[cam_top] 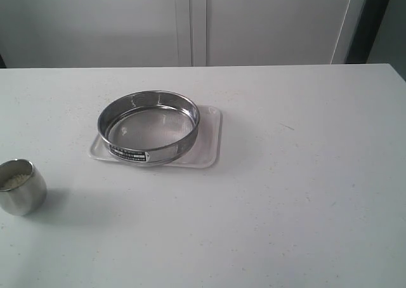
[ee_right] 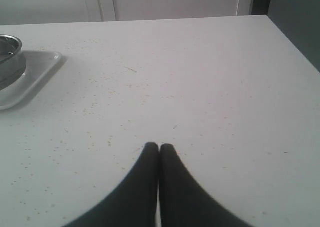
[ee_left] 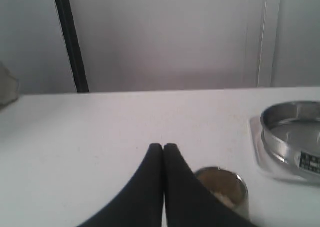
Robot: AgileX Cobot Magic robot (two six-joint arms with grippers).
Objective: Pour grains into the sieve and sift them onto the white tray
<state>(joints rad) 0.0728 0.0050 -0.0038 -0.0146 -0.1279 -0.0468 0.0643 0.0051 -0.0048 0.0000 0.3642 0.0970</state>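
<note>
Sieve (cam_top: 149,126) sits on white tray (cam_top: 208,142); steel cup (cam_top: 25,196) holding grains (cam_top: 14,181) apart on counter (cam_top: 304,174); left fingers (ee_left: 150,172), right fingers (ee_right: 147,172) pressed together, empty.

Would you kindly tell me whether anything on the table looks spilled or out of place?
Tiny yellowish specks, likely stray grains, lie scattered on the table beside the white tray. The sieve also sits toward one end of the tray, not centred.

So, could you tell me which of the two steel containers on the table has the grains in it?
The small rounded steel cup standing off the white tray; pale grains show inside. The wide sieve on that tray shows only bare mesh.
</note>
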